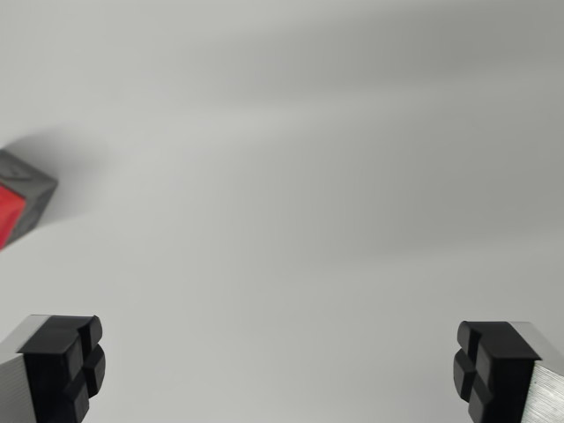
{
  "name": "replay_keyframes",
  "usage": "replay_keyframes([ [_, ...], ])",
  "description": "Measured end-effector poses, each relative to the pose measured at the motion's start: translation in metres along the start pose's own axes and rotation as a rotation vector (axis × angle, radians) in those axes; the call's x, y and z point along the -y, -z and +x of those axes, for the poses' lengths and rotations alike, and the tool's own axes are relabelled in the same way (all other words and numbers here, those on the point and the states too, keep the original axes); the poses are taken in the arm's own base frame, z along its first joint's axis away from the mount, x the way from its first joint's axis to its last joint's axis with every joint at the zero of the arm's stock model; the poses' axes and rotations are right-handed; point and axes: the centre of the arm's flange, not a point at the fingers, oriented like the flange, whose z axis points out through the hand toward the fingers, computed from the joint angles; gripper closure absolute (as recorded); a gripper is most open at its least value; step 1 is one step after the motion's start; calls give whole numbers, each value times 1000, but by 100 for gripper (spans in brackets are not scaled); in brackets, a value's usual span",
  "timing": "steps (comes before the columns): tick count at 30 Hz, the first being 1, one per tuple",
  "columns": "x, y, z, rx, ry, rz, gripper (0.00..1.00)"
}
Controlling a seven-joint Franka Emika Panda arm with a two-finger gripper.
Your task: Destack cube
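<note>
Two cubes, a red one against a grey one, show only partly at the wrist view's left edge, cut off by the frame. Whether one lies under or beside the other cannot be told. My gripper [280,366] is open, its two black fingertips [63,361] wide apart at the bottom corners with nothing between them. The cubes lie well above and to the left of the left fingertip, apart from it.
A plain light grey tabletop [300,176] fills the view, with soft shadows across it and a darker shadow beside the cubes.
</note>
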Motion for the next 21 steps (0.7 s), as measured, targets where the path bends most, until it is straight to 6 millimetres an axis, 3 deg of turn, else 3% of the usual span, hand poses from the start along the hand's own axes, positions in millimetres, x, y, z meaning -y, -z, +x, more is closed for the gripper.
replay_keyframes([
  [21, 29, -26, -43, 6, -117, -1, 0],
])
